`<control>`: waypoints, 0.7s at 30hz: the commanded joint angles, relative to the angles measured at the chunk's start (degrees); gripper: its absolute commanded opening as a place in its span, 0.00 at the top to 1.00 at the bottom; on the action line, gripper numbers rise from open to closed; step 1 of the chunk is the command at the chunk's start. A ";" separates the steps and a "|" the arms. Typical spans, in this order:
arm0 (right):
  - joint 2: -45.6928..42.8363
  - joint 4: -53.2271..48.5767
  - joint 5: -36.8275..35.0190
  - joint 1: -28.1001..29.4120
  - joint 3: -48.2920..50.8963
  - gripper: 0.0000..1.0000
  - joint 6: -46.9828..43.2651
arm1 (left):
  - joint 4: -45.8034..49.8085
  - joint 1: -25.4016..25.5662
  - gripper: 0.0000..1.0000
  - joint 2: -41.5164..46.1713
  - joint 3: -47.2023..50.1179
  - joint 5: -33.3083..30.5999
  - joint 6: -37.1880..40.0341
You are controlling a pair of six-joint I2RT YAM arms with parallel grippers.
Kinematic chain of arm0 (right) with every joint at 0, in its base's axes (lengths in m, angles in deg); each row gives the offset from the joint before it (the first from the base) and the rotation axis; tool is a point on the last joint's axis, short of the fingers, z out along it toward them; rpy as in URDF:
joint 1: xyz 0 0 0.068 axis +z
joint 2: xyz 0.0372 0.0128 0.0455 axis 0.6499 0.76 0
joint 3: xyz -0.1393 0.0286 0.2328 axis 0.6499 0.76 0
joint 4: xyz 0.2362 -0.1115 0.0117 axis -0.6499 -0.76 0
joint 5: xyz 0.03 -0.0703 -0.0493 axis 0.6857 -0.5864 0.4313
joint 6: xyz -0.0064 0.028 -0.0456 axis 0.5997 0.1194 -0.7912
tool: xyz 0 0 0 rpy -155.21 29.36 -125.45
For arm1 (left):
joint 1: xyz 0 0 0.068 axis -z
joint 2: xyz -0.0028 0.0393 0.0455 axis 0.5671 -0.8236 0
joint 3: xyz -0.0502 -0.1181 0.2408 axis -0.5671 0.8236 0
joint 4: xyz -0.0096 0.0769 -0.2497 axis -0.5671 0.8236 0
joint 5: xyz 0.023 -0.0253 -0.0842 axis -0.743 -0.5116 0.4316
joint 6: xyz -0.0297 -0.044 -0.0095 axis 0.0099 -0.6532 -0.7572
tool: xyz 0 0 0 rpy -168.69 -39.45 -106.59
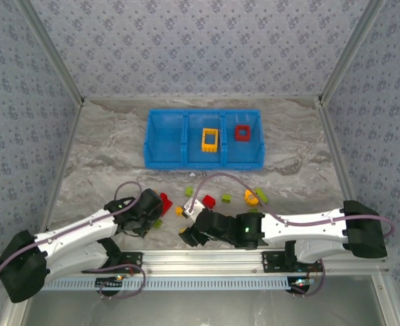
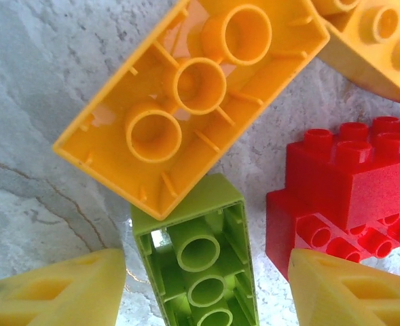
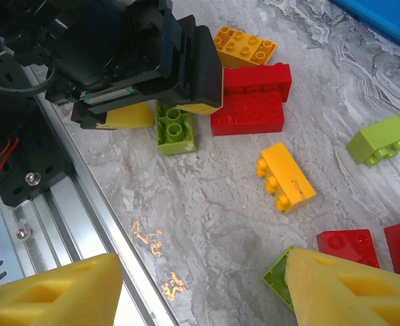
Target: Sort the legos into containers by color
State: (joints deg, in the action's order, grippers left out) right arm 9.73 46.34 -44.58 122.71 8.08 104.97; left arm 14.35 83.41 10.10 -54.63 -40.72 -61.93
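In the left wrist view a lime green lego [image 2: 198,252] lies studs-down between my left gripper's [image 2: 206,263] yellow fingers [image 2: 57,292], with a gap on each side. The gripper is open around it. An upturned yellow lego [image 2: 193,102] overlaps its far end and red legos [image 2: 349,197] lie to the right. In the right wrist view my right gripper [image 3: 203,265] is open over bare table, with a green lego [image 3: 276,275] partly under its right finger. The blue containers [image 1: 166,139] stand at the back, a yellow frame [image 1: 210,140] in the middle one and a red frame [image 1: 242,132] in the right one.
Loose legos lie between the arms and the bin: a yellow one [image 3: 286,176], green ones [image 3: 379,139], red ones [image 3: 348,246] and an orange one [image 3: 244,46]. The metal rail [image 3: 64,197] runs along the near table edge. Both grippers [image 1: 153,219] [image 1: 188,234] work close together.
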 commanded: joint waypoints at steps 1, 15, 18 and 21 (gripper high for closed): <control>0.27 0.59 -1.33 0.45 -1.86 0.33 1.14 | 1.01 -0.17 0.39 0.00 0.04 -0.91 -0.37; 1.16 0.75 -2.01 0.09 -1.79 0.33 1.96 | 1.01 0.30 0.46 -1.77 1.28 -0.23 -1.25; 1.32 1.42 -1.89 -0.08 -2.08 0.32 1.63 | -0.62 0.36 0.48 -2.88 1.61 0.19 -1.23; 1.85 1.42 -1.73 -0.55 -2.76 0.32 1.41 | -1.28 0.53 0.55 -3.71 1.00 -0.03 -0.82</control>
State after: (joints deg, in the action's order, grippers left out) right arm 10.85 46.74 -44.88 122.62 7.86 106.04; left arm 14.65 83.48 7.82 -54.06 -40.72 -62.48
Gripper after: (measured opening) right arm 0.679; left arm 0.471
